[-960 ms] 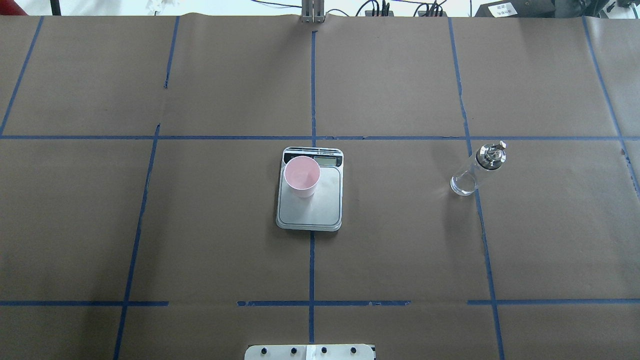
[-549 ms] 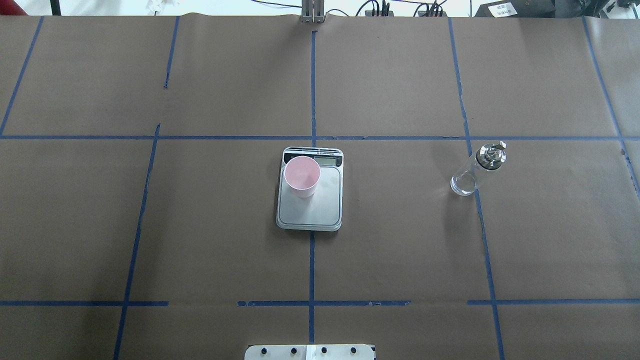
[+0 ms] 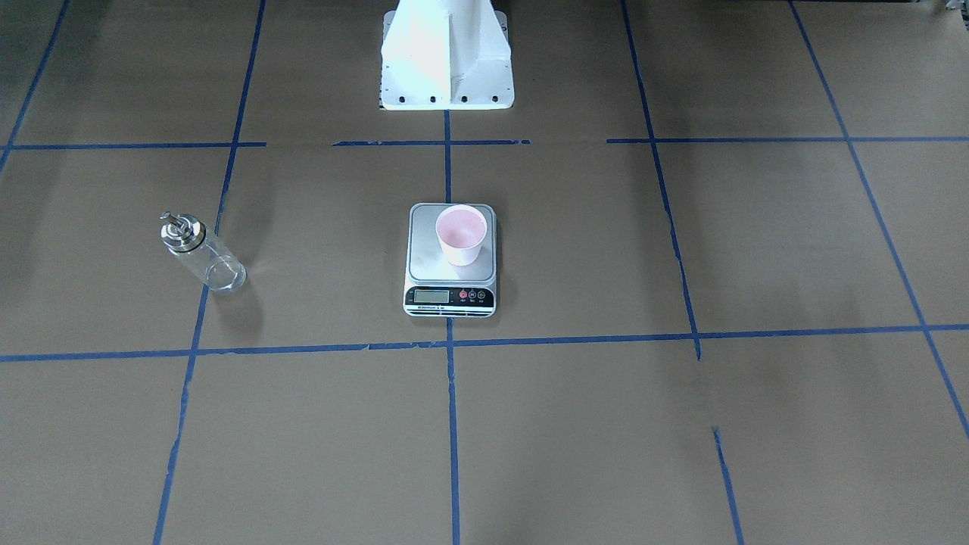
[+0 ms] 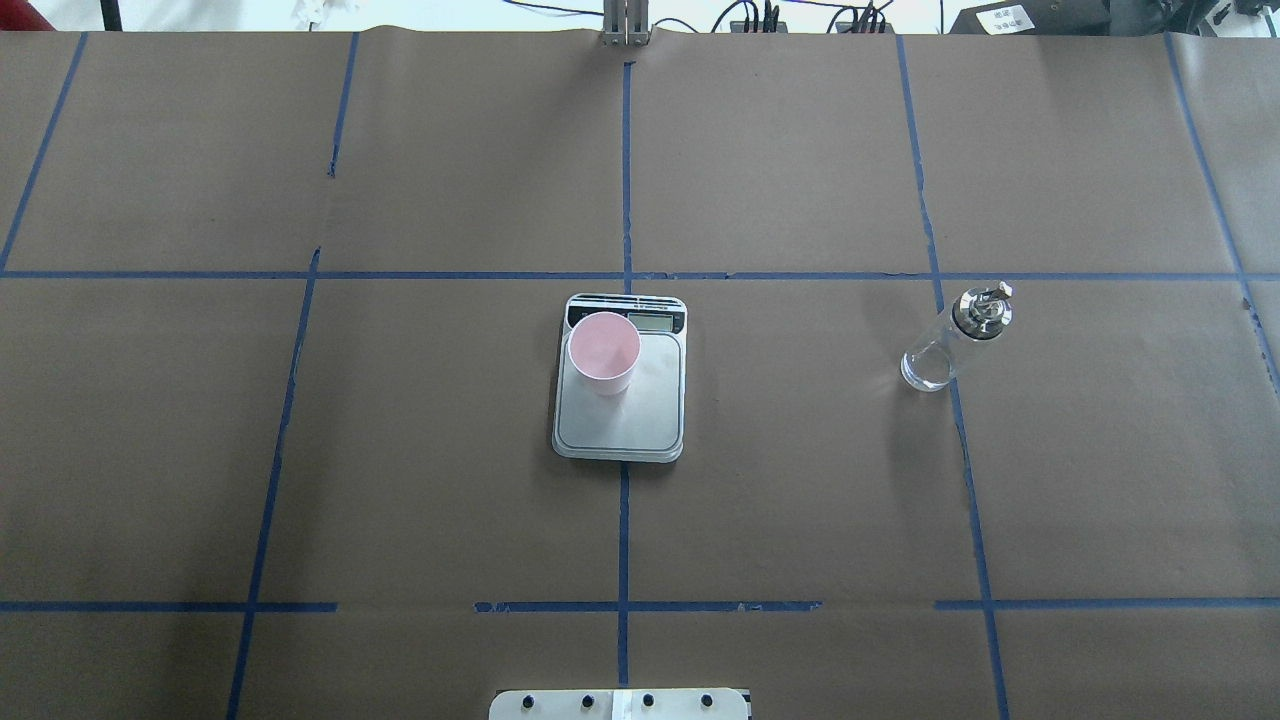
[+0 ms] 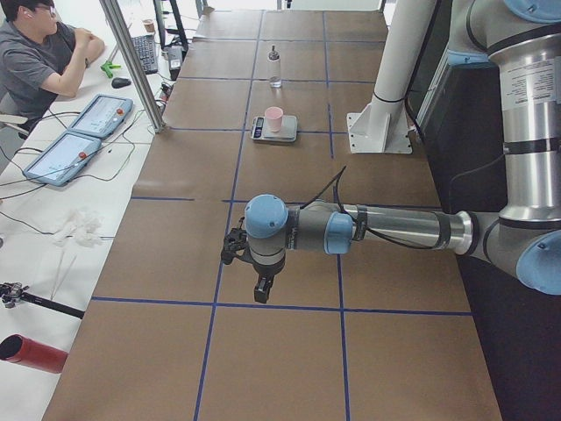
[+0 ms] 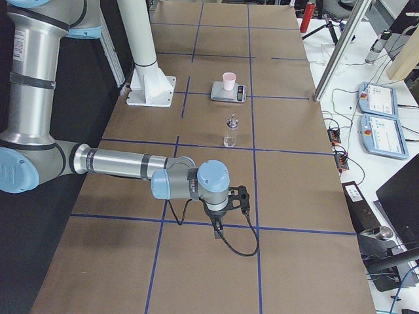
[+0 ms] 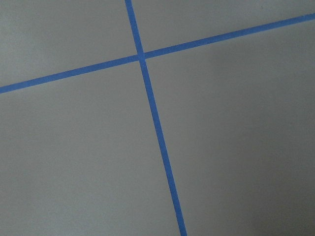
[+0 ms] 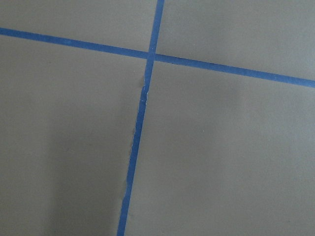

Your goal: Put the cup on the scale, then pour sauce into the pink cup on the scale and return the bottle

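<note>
The pale pink cup (image 4: 604, 350) (image 3: 461, 233) stands upright on the scale (image 4: 620, 425) (image 3: 422, 253), toward its display end and left of centre in the overhead view. The clear glass bottle (image 4: 942, 345) (image 3: 206, 256) with a silver collar stands upright on the table to the scale's right in the overhead view. I cannot make out the sauce. My left gripper (image 5: 261, 294) and right gripper (image 6: 218, 230) hang over bare table near the table's two ends, far from these things. They show only in the side views, so I cannot tell whether they are open or shut.
The white robot pedestal (image 3: 447, 57) stands behind the scale. Blue tape lines cross the brown paper cover. Beyond the far table edge a person (image 5: 39, 61) sits by blue tablets (image 5: 83, 132) and a metal post (image 5: 131, 61), and a red cylinder (image 5: 31, 353) lies farther along.
</note>
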Tool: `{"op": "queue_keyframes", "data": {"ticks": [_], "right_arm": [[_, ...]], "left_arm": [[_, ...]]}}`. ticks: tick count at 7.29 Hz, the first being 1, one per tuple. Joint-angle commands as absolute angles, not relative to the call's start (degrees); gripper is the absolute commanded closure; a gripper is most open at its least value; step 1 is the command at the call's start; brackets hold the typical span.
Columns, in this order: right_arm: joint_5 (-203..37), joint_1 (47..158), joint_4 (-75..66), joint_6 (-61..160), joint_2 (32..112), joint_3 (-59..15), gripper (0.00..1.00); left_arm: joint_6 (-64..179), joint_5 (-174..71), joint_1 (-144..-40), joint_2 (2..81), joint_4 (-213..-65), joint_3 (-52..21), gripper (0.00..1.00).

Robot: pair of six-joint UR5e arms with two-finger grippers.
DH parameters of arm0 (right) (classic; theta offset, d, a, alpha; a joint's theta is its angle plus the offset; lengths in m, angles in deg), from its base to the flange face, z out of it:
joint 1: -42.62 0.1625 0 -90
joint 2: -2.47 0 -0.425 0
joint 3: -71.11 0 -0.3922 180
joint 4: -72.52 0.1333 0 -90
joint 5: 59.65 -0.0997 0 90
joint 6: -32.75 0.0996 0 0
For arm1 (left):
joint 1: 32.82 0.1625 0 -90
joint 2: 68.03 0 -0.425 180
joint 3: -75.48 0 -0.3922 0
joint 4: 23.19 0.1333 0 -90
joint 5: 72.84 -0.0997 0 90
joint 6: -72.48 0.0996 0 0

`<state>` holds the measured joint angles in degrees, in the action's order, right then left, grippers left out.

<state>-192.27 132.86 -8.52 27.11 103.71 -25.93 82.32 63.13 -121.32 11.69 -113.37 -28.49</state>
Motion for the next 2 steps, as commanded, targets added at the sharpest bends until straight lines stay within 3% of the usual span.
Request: {"op": "queue_keyframes", "data": {"ticks": [1,2], "right_arm": [[-192.3,132.5,-8.4,27.3,103.6,-25.9,0.0],[-192.3,132.4,-8.5,27.3,103.6,-26.0,0.0]], "left_arm": [[82.3,63.1,-121.3,11.7,-113.4,-28.5,0.0],[82.3,63.1,-121.3,11.7,-113.4,-28.5,0.0]]}}
